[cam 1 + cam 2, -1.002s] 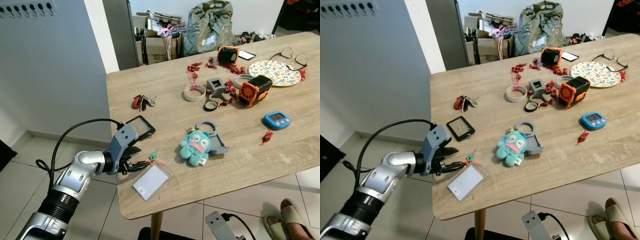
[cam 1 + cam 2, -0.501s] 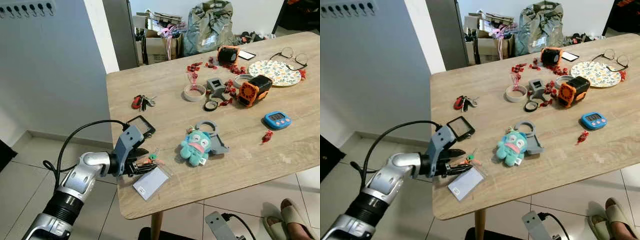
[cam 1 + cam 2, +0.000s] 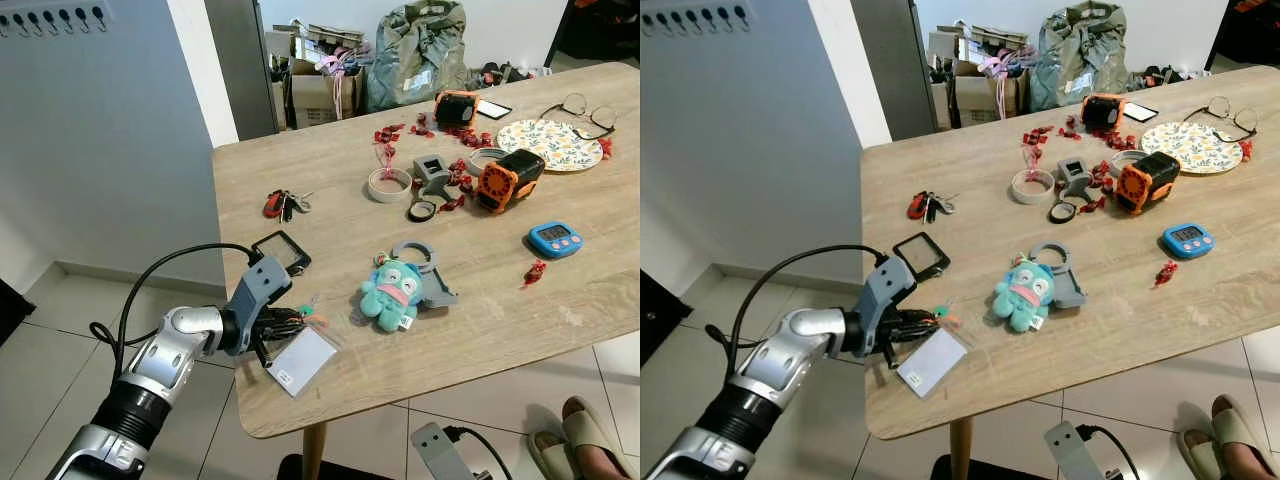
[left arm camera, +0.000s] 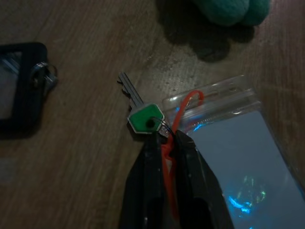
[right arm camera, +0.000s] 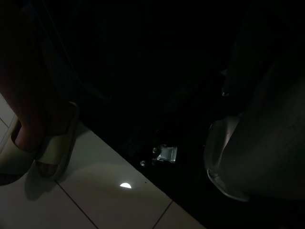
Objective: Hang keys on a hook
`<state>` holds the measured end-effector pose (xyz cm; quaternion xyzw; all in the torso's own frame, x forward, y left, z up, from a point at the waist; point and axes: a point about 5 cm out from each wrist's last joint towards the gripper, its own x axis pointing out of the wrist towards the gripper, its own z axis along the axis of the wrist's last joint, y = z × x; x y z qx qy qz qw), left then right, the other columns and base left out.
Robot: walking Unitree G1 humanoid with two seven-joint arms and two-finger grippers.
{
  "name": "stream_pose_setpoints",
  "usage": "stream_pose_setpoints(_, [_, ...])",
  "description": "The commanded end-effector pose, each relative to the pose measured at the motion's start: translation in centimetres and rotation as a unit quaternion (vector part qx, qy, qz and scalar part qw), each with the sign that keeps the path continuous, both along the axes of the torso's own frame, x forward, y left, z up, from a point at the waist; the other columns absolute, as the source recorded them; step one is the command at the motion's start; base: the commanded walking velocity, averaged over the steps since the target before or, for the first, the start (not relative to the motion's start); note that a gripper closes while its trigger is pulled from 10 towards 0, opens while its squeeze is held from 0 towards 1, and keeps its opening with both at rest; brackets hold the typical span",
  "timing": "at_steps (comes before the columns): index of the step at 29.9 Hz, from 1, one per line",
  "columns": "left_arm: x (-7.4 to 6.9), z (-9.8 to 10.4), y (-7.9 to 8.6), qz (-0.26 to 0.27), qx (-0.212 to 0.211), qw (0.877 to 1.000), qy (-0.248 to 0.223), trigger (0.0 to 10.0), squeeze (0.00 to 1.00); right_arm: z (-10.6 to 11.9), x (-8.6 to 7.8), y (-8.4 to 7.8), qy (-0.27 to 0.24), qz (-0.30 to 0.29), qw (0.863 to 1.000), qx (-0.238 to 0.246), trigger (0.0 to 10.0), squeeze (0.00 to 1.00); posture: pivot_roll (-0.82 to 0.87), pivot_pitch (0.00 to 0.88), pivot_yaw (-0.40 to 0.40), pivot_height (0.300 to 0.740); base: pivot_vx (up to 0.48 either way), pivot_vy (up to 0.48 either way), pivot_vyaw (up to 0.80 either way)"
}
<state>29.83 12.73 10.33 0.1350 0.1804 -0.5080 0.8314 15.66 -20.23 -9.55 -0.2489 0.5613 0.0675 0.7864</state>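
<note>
1. Across the middle of the scene stretches the wooden table, strewn with odds and ends; far to the left, high on the grey wall, sits the row of hooks, well apart from everything on the table.
2. Near the table's left edge, the left gripper reaches in low from the left on its silver arm; the right arm hangs idle below the table, and whether its fingers are parted or closed I cannot tell.
3. Just right of the gripper lies the clear card holder, flat near the table's near-left corner, with the teal plush toy further right.
4. At the fingertips lies the key with its green head, joined by an orange loop to the card holder — the wrist view shows the two black fingers clenched on that loop just behind the green head.
5. Handling, as I judge it: the bundle is light, the key stiff, the loop thin and limp, the plastic sleeve slick — it should dangle and swing once lifted.
6. The best hold seems to be the loop or ring by the key's head, leaving enough loop free to slip over a hook.
</note>
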Motion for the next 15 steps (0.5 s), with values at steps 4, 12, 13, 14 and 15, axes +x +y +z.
stream_pose_setpoints(4, [-0.1,-1.1,0.9,0.011,0.031,0.999,0.016,0.0,0.0,-0.5,-0.7,1.3,0.012,-0.003,1.0,0.022,10.0,0.0,-0.12,0.086,0.113,0.74,0.0,0.0,0.0])
stream_pose_setpoints(12, [0.2,0.0,0.8,0.012,0.01,1.0,0.003,0.0,0.0,-0.4,-0.7,1.2,0.012,-0.002,1.0,0.022,10.0,0.0,-0.13,0.084,0.113,0.74,0.0,0.0,0.0])
stream_pose_setpoints(13, [0.3,0.2,0.8,0.012,0.005,1.0,0.0,0.0,0.0,-0.4,-0.7,1.2,0.012,-0.001,1.0,0.022,10.0,0.0,-0.13,0.084,0.113,0.74,0.0,0.0,0.0])
stream_pose_setpoints(14, [0.3,0.7,0.8,0.011,-0.007,1.0,-0.007,0.0,0.0,-0.4,-0.6,1.2,0.012,-0.001,1.0,0.021,10.0,0.0,-0.12,0.078,0.109,0.74,0.0,0.0,0.0])
stream_pose_setpoints(15, [0.4,1.1,0.9,0.01,-0.015,1.0,-0.012,0.0,0.0,-0.4,-0.6,1.2,0.012,-0.001,1.0,0.021,10.0,0.0,-0.12,0.078,0.109,0.74,0.0,0.0,0.0])
